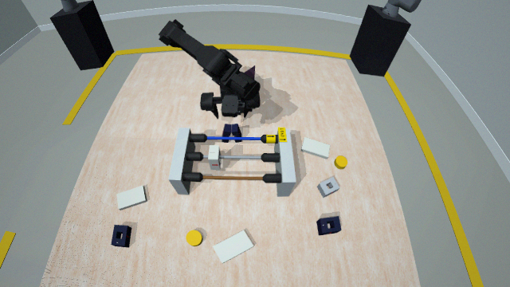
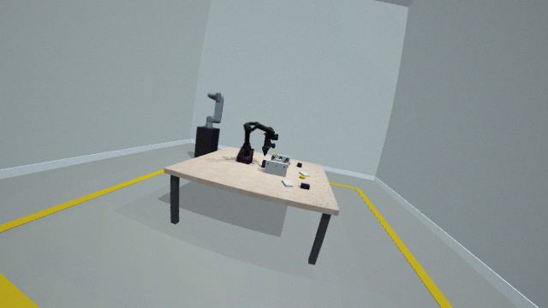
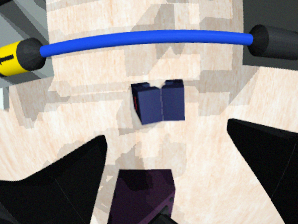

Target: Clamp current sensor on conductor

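Note:
The open sensor (image 1: 237, 130) (image 3: 173, 104), two dark navy halves side by side, stands on the table beside the blue conductor (image 1: 249, 139) (image 3: 150, 37), on the arm's side. Its arrow cannot be made out; a bit of red shows on its left face in the wrist view. The blue conductor runs between two end blocks, with a yellow arrow sleeve (image 1: 271, 139) (image 3: 9, 59) and the yellow LOAD marker (image 1: 282, 135) at one end. My gripper (image 1: 231, 115) (image 2: 265, 153) (image 3: 168, 133) is open and empty, above the table, with its fingertips spread wider than the sensor.
The grey end blocks (image 1: 180, 161) (image 1: 287, 163) also carry a grey conductor (image 1: 243, 157) with a white clamped block (image 1: 213, 151), and a copper conductor (image 1: 235, 178). White slabs (image 1: 131, 197) (image 1: 233, 246) (image 1: 315, 147), yellow discs (image 1: 194, 237) (image 1: 341, 162) and closed sensor-like blocks (image 1: 121, 236) (image 1: 329, 226) lie around.

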`<control>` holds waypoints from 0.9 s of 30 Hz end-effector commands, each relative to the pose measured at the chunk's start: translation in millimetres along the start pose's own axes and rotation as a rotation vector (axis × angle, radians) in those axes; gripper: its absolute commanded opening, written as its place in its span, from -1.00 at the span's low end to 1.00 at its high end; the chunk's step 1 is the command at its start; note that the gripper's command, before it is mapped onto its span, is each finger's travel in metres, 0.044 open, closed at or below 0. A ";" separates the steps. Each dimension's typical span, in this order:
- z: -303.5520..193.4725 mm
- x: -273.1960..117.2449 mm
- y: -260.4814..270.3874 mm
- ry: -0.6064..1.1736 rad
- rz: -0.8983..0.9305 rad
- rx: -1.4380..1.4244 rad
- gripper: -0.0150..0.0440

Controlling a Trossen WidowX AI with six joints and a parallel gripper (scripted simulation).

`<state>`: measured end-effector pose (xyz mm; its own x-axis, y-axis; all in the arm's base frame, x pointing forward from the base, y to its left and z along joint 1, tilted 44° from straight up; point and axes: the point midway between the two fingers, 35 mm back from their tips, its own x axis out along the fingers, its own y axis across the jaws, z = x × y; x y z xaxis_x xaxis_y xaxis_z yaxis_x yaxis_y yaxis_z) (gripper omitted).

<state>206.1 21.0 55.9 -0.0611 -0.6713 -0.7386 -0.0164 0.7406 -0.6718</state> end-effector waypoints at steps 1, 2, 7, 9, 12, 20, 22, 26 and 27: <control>-6.4 3.4 -5.7 0.019 -0.013 0.015 1.00; -6.4 3.9 -5.7 0.019 -0.013 0.015 1.00; -5.7 10.4 -5.5 0.018 -0.012 0.015 1.00; -5.5 13.8 -5.4 0.018 -0.012 0.015 1.00; -5.2 18.8 -5.4 0.018 -0.012 0.015 1.00; -4.9 32.0 -5.5 0.017 -0.012 0.015 1.00; -5.0 35.3 -5.6 0.017 -0.012 0.015 1.00; -5.3 41.8 -5.8 0.017 -0.012 0.016 1.00; -5.4 43.5 -5.9 0.017 -0.012 0.016 1.00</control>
<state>200.8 -7.5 32.3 -0.0737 -0.6757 -0.7335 0.0048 0.7353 -0.6778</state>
